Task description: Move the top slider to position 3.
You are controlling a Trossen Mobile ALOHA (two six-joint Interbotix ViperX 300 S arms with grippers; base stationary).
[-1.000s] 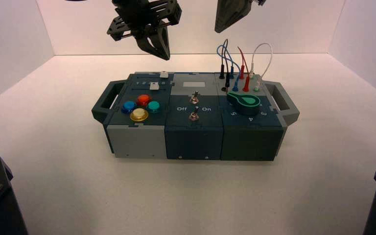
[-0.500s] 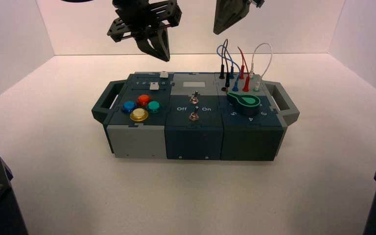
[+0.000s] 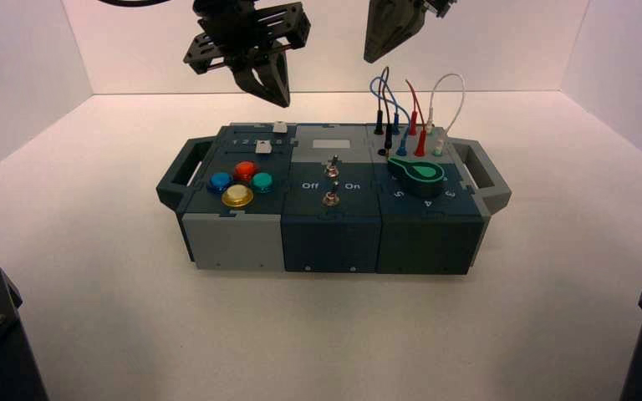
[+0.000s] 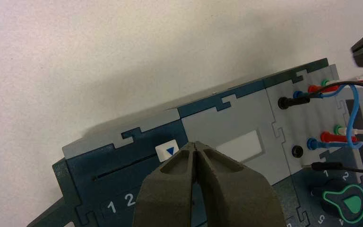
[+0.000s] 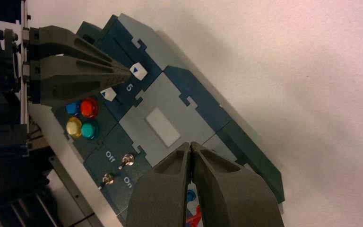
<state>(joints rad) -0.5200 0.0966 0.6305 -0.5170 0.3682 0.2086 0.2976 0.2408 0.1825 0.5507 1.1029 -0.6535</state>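
The left gripper point(image 3: 274, 83) is holding still, fingers pressed together, at 12 o'clock above the tiny white square top slider point(image 3: 280, 127); nothing pushed yet

Nothing is blocking me above the small white square top slider point(image 4: 166, 151); looping coloured wires point(image 3: 410, 104) are crowding the box's point(image 3: 332, 225) right rear corner.

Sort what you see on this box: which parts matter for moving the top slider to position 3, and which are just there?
Job: top slider, left gripper shut above it.
Just there: lower slider, round buttons, toggle switches, green knob, wires, right gripper raised.
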